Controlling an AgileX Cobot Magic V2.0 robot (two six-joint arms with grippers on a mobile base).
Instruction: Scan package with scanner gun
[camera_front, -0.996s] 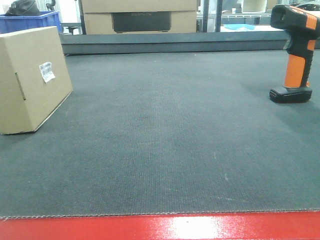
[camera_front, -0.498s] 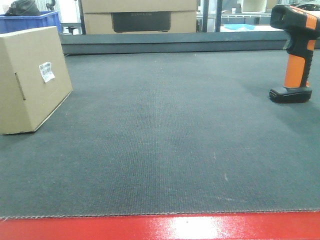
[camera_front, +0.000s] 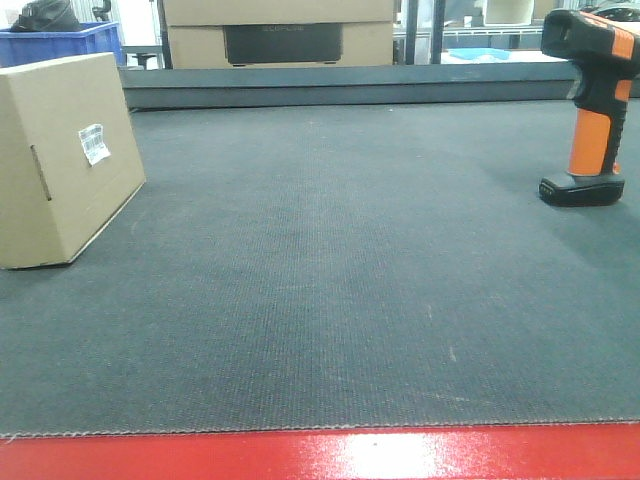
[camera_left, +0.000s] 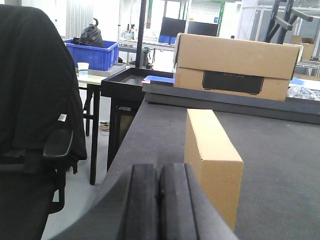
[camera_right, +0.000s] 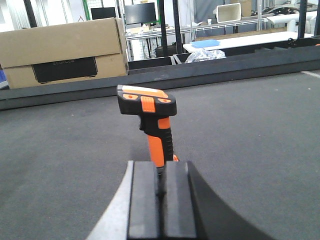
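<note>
Two task items sit on the dark mat-covered surface (camera_front: 330, 280), well apart. We see the package (camera_front: 62, 160) at the left of the front view, standing flat on its base, with a white barcode label (camera_front: 94, 143) and a short dark slot (camera_front: 41, 172) on the faces toward us. From the left wrist view its plain narrow end (camera_left: 212, 160) and long top show, near the surface's left edge; label and slot are hidden there. The scanner gun (camera_front: 592, 105) stands upright on its flat black foot at the far right of the front view, head cropped at the frame edge. The right wrist view gives its back: orange-trimmed head (camera_right: 146, 100) and orange handle, with the foot hidden behind the right tool (camera_right: 161, 200).

Neither arm appears in the front view. We read the left tool (camera_left: 159, 200) as closed, its two dark pads pressed together with only a seam between, holding nothing, low and just short of the package. The right tool is likewise closed and empty, pads together, directly before the scanner gun; we cannot tell whether it touches the handle.

Beyond the surface's far raised edge sits a larger cardboard box (camera_left: 235, 67) with a dark panel. A blue bin (camera_left: 92, 54) stands further left. Only the left wrist view shows the black chair (camera_left: 37, 115) beside the surface.
</note>
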